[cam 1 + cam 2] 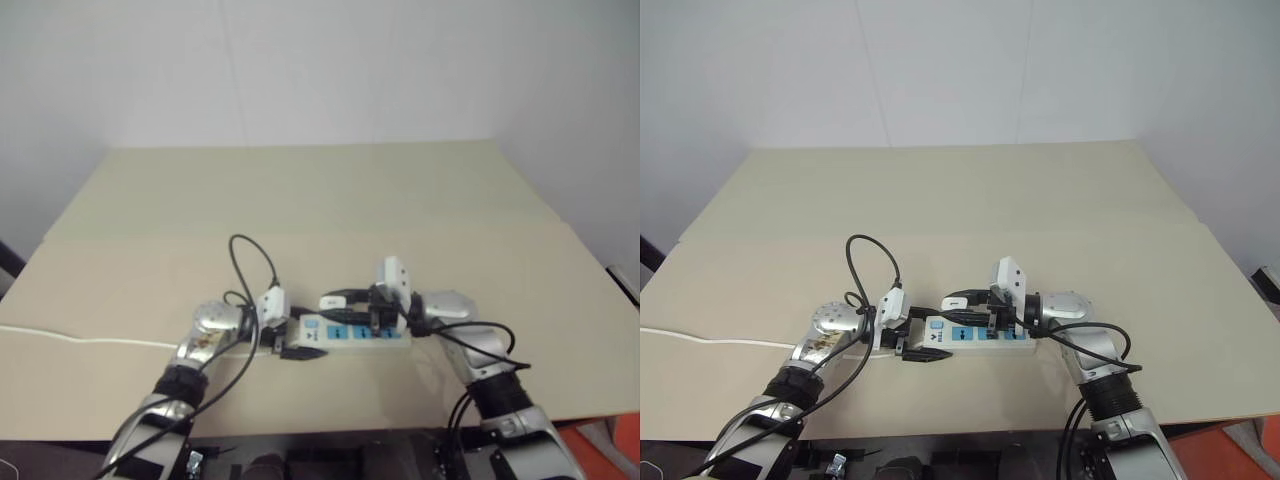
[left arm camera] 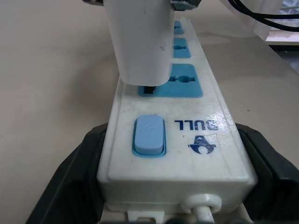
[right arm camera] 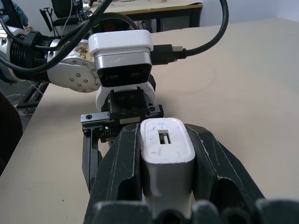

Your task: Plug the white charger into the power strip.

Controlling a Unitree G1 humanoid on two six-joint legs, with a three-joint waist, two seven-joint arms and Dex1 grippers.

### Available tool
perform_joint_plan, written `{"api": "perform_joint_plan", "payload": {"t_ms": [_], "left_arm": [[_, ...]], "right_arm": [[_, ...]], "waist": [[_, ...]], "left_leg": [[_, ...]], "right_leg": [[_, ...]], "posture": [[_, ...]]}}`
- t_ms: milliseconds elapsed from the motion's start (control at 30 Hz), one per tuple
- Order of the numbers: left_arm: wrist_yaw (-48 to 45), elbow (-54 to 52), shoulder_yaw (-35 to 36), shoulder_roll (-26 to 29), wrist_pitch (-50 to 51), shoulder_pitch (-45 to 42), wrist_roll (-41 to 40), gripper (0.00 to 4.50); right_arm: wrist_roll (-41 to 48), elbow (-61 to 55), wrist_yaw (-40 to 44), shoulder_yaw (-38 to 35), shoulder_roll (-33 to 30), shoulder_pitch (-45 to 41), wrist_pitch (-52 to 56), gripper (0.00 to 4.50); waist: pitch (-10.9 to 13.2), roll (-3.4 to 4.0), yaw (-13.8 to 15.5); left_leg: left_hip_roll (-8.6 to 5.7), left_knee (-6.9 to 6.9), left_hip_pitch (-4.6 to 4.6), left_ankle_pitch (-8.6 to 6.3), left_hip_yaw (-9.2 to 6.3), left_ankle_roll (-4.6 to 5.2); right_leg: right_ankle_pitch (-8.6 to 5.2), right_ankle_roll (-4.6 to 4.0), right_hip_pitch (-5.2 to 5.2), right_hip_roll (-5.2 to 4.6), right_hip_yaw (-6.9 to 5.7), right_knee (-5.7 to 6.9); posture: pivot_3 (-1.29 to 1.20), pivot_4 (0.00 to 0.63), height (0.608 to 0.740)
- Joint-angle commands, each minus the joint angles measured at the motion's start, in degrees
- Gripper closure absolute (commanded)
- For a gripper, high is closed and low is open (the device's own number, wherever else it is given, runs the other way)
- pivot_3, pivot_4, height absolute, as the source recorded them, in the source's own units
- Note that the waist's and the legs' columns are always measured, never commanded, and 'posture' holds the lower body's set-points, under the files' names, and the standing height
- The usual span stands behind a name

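Left gripper (image 1: 917, 350) – jaws wide around the strip's (image 2: 187, 121) switch end, on the desk (image 1: 300, 200). Right gripper (image 3: 163, 186) clamps the charger (image 2: 138, 42) over the first socket – insertion step; next, press straight down.

A beige table (image 1: 330, 200) carries the power strip (image 1: 352, 331) and its white cord (image 1: 90, 341).

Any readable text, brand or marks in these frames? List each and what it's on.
"BULL", printed in dark blue on the power strip, beside its blue switch, seen upside down from the left wrist.
A small dark blue logo under that word: a figure, no letters readable.
The white charger: no text readable.
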Motion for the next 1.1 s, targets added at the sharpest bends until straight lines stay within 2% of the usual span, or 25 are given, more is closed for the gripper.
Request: {"api": "perform_joint_plan", "payload": {"t_ms": [33,600,833,1100], "left_arm": [[-0.4,-0.3,-1.0,1.4,0.3,0.8,1.1,1.19],[-0.9,-1.2,-0.7,3.1,0.7,1.1,0.8,1.19],[-0.9,-2.5,-0.5,4.2,1.4,1.6,0.5,1.19],[-0.6,-4.2,-0.2,5.1,2.2,2.5,0.3,1.19]], "right_arm": [[-0.1,-0.2,-0.1,-0.6,-0.3,0.5,-1.9,3.39],[-2.8,10.6,-0.6,1.1,3.2,2.2,-11.5,3.39],[-3.2,17.1,1.8,1.0,3.5,2.6,-15.3,3.39],[-4.3,21.5,5.8,2.7,2.4,1.6,-15.4,3.39]], "waist": [[0.0,0.00,0.0],[0.0,-0.02,-0.5],[0.0,-0.02,-0.5],[0.0,-0.02,-0.5]], "left_leg": [[0.00,0.00,0.00,0.00,0.00,0.00],[0.08,-0.07,0.30,0.00,0.02,0.00],[0.15,-0.23,0.93,-0.01,0.04,0.00],[0.16,-0.24,1.01,-0.02,-0.04,0.01]], "right_leg": [[0.00,0.00,0.00,0.00,0.00,0.00],[0.00,0.00,0.14,0.06,0.10,-0.02],[-0.05,-0.08,0.64,0.15,0.17,-0.05],[-0.06,-0.09,0.75,0.16,0.16,-0.08]], "posture": [[0.00,0.150,0.740],[0.00,0.150,0.740],[0.00,0.150,0.740],[0.00,0.150,0.740]]}}
